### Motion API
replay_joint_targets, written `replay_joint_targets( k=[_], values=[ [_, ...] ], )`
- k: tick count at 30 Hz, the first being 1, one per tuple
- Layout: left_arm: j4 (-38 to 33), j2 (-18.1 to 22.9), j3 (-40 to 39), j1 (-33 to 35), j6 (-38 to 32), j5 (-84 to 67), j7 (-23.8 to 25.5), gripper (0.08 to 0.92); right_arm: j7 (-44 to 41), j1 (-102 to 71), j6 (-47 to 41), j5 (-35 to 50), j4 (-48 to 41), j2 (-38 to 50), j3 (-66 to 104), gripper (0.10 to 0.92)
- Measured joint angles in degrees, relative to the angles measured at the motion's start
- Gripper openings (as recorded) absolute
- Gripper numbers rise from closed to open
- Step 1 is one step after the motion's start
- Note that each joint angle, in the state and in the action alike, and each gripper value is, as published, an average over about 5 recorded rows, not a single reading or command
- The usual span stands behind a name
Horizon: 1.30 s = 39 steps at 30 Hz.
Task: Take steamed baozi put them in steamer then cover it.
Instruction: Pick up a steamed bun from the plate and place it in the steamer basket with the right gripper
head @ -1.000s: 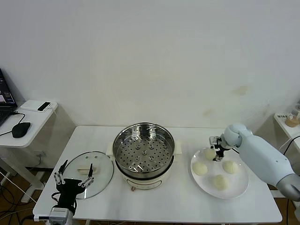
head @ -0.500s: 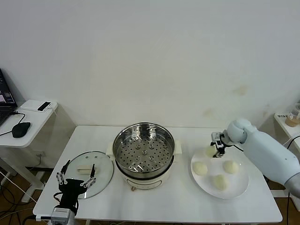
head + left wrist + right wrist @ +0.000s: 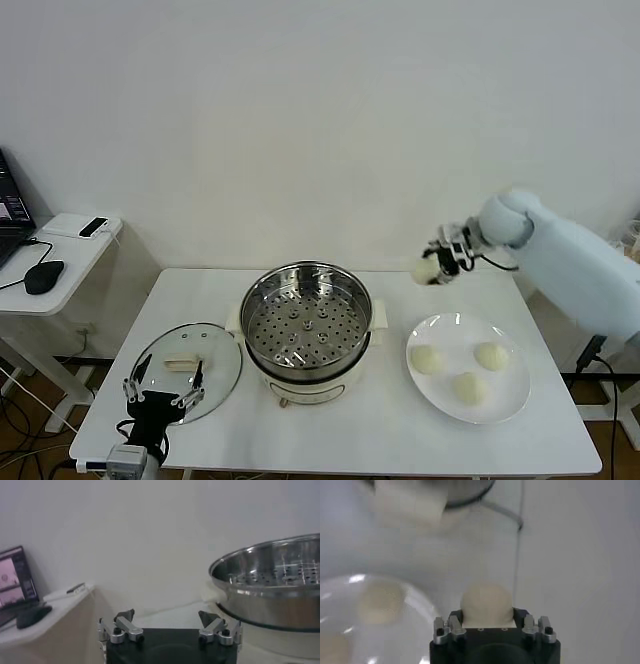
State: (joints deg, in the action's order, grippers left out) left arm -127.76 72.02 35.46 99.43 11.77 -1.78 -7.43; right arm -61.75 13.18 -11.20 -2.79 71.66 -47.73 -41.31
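Baozi (image 3: 424, 269) inside right claw (image 3: 436, 262)

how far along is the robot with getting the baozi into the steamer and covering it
Nothing is finished yet: the steamer tray holds no buns. In hand: the right gripper holds one baozi in the air between plate and steamer. Left: three baozi wait on the white plate, and the glass cover lies on the table beside the steamer, with the open left gripper at its near edge.
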Motion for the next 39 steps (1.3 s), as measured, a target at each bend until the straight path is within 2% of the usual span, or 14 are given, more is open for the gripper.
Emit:
replay_joint_targets(
  k=[8, 16, 27, 39],
  values=[
    [0.19, 0.12, 0.24, 0.89, 0.26, -2.57, 0.20, 0.823, 1.13, 8.97, 1.55, 7.94, 0.19, -8.02, -7.40, 0.619],
    [-0.88, -0.07, 0.20, 1.97, 0.43, -3.86, 0.38, 0.823, 2.03, 12.03, 5.47, 10.32, -2.39, -17.10, -15.03, 0.619],
    [-2.47, -0.04, 0.67, 3.00, 0.21, -3.75, 0.28, 0.823, 2.80, 12.51, 13.51, 6.03, -8.89, -26.67, -23.04, 0.619],
    [-3.33, 0.59, 1.07, 3.61, -0.11, -3.73, 0.19, 0.823, 4.86, 10.99, 21.36, -1.73, -14.88, -32.02, -26.72, 0.619]
  ],
)
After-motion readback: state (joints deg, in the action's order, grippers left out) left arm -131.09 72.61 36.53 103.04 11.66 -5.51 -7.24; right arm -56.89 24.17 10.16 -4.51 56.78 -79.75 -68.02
